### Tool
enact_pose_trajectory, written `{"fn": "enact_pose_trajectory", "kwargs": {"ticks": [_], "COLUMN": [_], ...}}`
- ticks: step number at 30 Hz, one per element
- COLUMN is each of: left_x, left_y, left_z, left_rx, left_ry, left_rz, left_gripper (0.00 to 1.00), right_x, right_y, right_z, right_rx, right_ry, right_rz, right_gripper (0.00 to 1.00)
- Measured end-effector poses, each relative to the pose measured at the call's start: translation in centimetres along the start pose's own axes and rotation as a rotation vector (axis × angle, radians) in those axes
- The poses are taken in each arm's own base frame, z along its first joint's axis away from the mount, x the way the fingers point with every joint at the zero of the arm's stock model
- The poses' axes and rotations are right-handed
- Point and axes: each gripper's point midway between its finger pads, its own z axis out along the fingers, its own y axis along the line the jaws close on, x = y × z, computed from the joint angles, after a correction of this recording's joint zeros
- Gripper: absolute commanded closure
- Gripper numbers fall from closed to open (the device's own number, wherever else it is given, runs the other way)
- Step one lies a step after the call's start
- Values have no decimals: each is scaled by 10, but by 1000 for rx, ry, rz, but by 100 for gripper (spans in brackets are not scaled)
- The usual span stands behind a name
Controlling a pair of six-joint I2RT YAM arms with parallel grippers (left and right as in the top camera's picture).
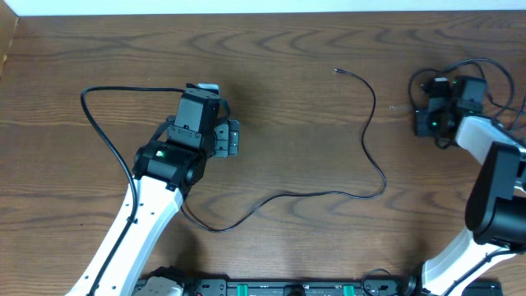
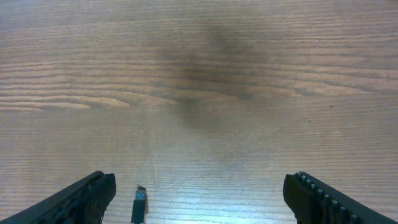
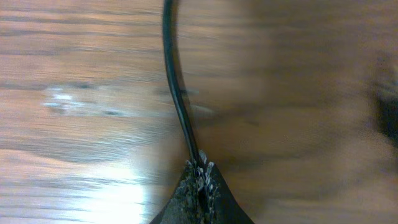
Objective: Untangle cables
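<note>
L claw (image 2: 199, 186) released, jaws wide, well up over left-centre of surface (image 2: 205, 74). Small plug (image 2: 138, 206) flat on the wood just inside one finger (image 2: 87, 196). Not touching it, well off-centre in the gap, long axis pointing away from the wrist.

R claw (image 3: 200, 180) clenched on a thin black cable (image 3: 176, 93) near right edge. Cord runs straight out from the tips; wrist view blurred.

Long cable (image 1: 329, 195) loose across mid-surface. Passes under L arm. Then runs roughly left-right thru the middle and bends up to a free end (image 1: 337, 71) near far edge. No crossings seen on that run.

Thin loops (image 1: 468, 64) by R claw in overhead; can't tell cords from arm wiring. White cord not made out.

Judgement: L arm much nearer the plug. Needs lowering and a small sideways shift toward that finger to centre the plug before closing, else prob. a miss or a pinch at the tip only.
</note>
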Motion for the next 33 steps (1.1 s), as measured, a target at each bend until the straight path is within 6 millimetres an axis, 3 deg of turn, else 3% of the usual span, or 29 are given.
{"fn": "enact_pose_trajectory", "kwargs": {"ticks": [9,13,17,20,24,29,31,33], "left_x": [0,0,0,0,0,0,0,0], "left_y": [0,0,0,0,0,0,0,0], "left_z": [0,0,0,0,0,0,0,0], "left_rx": [0,0,0,0,0,0,0,0], "left_ry": [0,0,0,0,0,0,0,0], "left_rz": [0,0,0,0,0,0,0,0], "left_gripper": [9,9,9,9,9,9,9,9], "right_x": [28,41,44,45,44,43,45,50], "right_y": [-94,-125,-133,-134,-132,-129,-123,-114], "right_z": [-15,-23,-25,-25,-25,-26,-30,-36], "right_rx": [122,150,117,93,71,56,36,12], "right_ry": [-10,-27,-55,-70,-77,-81,-74,-59], "right_rz": [192,267,303,315,330,350,359,377], "right_gripper": [99,99,99,90,90,82,69,46]}}
